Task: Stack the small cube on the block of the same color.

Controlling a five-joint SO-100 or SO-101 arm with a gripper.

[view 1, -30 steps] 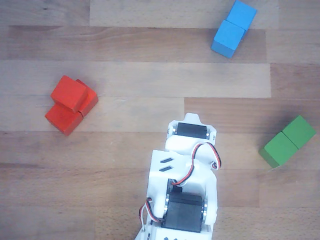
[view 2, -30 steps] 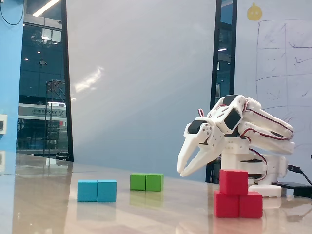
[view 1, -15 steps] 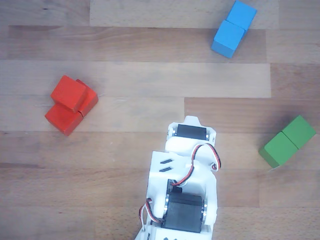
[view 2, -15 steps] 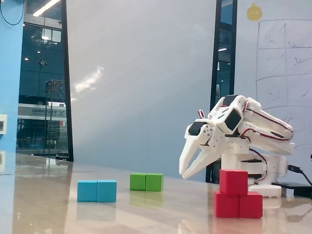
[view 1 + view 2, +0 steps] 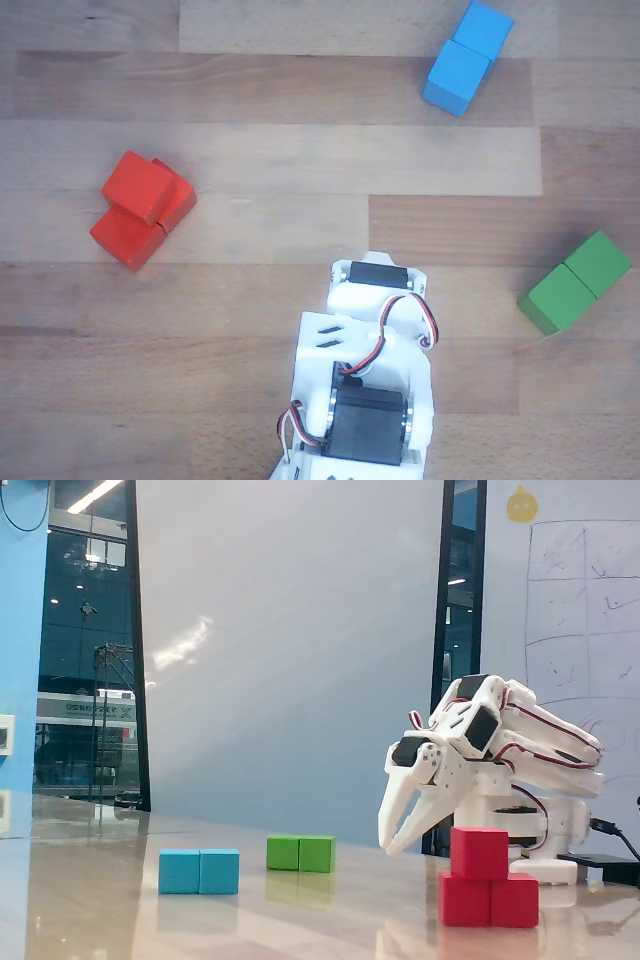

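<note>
Some writing shows. The smooth red cube sits on the red block near the wooden table's left edge. The white plastic gripper hangs closed, empty.

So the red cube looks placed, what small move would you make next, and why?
Probably just keep easing the arm back toward its base. In the fixed view the small cube already sits on the red block, and the gripper hangs empty with fingers closed, off to the stack's left and clear of it. Nothing appears left to grasp.
</note>
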